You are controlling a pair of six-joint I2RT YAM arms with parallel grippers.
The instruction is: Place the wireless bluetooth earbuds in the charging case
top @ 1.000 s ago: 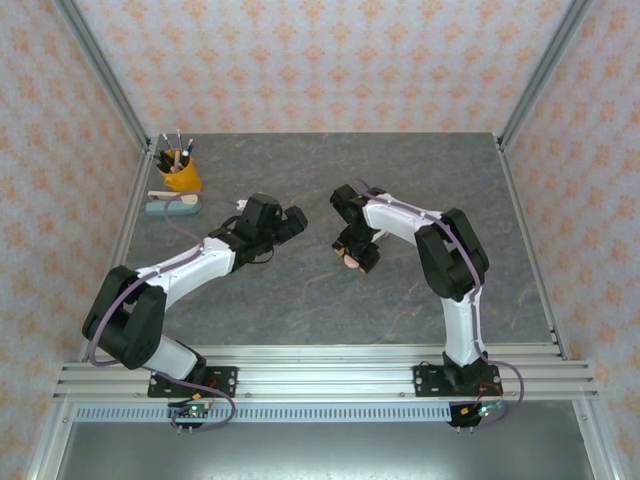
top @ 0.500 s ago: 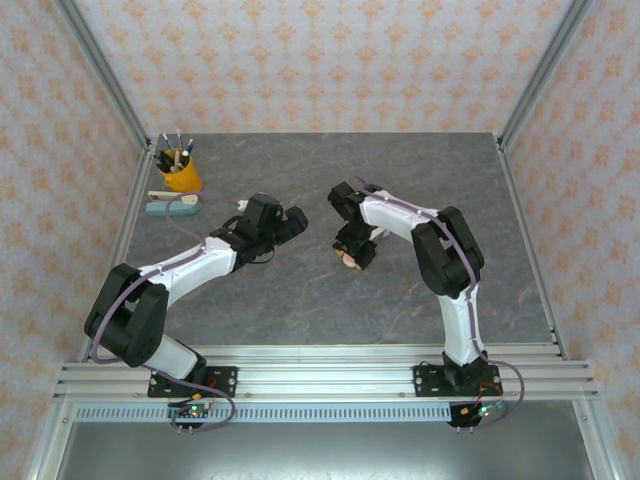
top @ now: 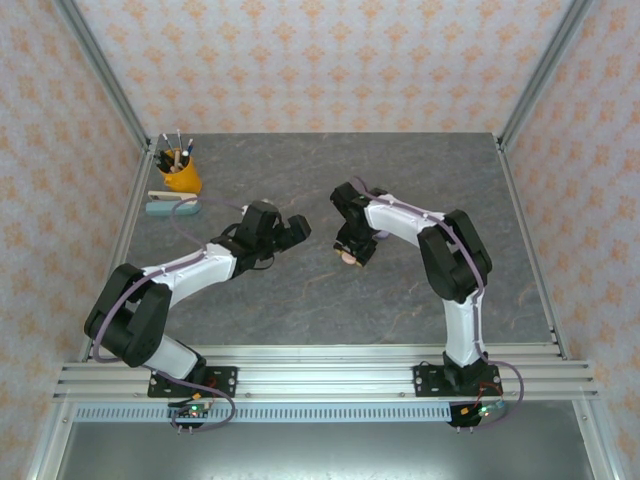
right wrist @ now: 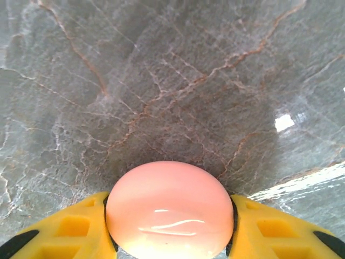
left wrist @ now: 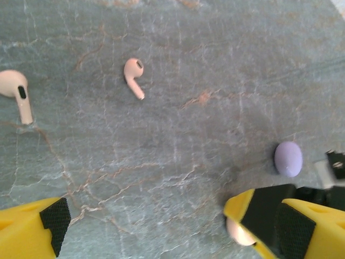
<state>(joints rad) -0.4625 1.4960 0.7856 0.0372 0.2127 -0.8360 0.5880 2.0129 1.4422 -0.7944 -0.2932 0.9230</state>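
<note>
- Contact is made on both sides of the pink charging case by the yellow fingers of the right gripper, so the case is pinched between them. Whether it rests on the grey marbled table or hangs just above it cannot be told.
- In the right wrist view the case is seen at 6 o'clock as a smooth, glossy dome. Whether its lid is up or down cannot be told.
- The left gripper is held spread wide with nothing between its fingers, which are seen at 7 and 5 o'clock of the left wrist view.
- On the table ahead of it, the first earbud, pale pink, is found at 11 o'clock with its stem pointed toward 5 o'clock.
- The second earbud, also pale pink, is found at 9 o'clock near the frame edge with its stem pointed toward 6 o'clock. The two are well apart and untouched.
- A lilac oval object is seen at 3 o'clock, lying alone on the stone.
- From above, the right gripper is placed at 4 o'clock of the left gripper, near but apart, around the table's middle.
- A yellow cup of pens is seen at 10 o'clock, with a teal block just beside it at its 6 o'clock.
</note>
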